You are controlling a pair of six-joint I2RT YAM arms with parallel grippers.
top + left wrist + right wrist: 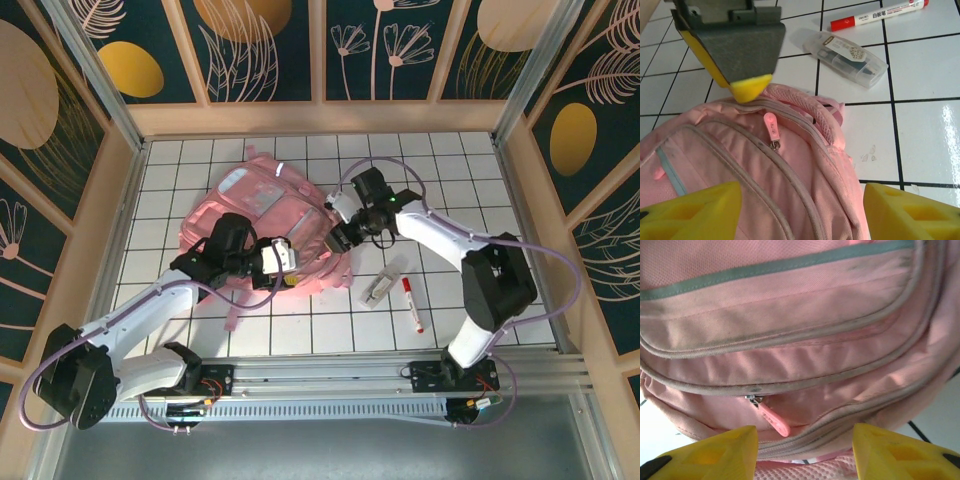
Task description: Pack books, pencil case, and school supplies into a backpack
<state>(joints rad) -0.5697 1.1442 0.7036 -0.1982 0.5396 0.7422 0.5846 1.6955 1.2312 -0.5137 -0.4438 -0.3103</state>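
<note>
Top external view: one large soft pink fabric backpack (250, 205) lies flat on the tiled table, left of centre. Two claws hover over its near right edge, the left gripper (280, 258) and the right gripper (338, 238), both with fingers apart and holding nothing. One clear oblong plastic case (382, 285) and one white red-capped marker (411, 305) lie right of the bag, nearer the right arm, the marker's long axis running near-to-far. A pink zip pull (772, 419) sits just ahead between the right fingers, and is probably the next target.
</note>
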